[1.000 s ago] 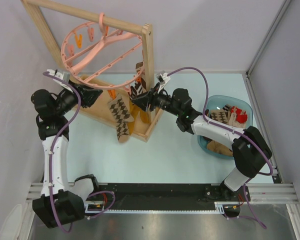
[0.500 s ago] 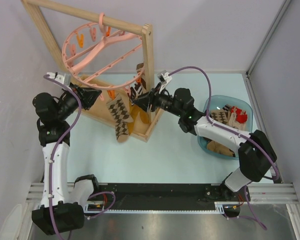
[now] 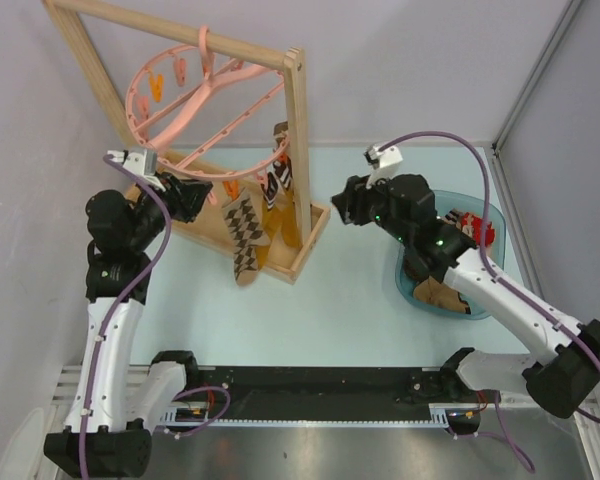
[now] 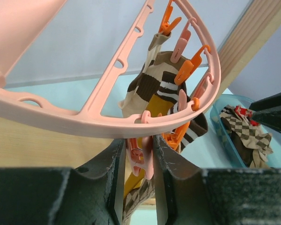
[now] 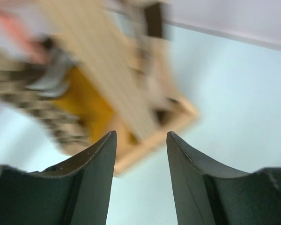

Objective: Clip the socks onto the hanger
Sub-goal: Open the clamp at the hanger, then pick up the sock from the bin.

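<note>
One pink clip [image 4: 143, 164] pinched by left gripper [image 4: 137, 150] at near rim of tilted hanger [image 3: 193, 101]; socks [image 3: 242, 235] hang long-axis down; right gripper [image 5: 141, 140] fingers apart, empty

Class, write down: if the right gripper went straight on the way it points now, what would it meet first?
Probably the wooden rack, at its base corner, which lies right between the fingers of the open right gripper. The blurred view leaves depth unclear.
</note>
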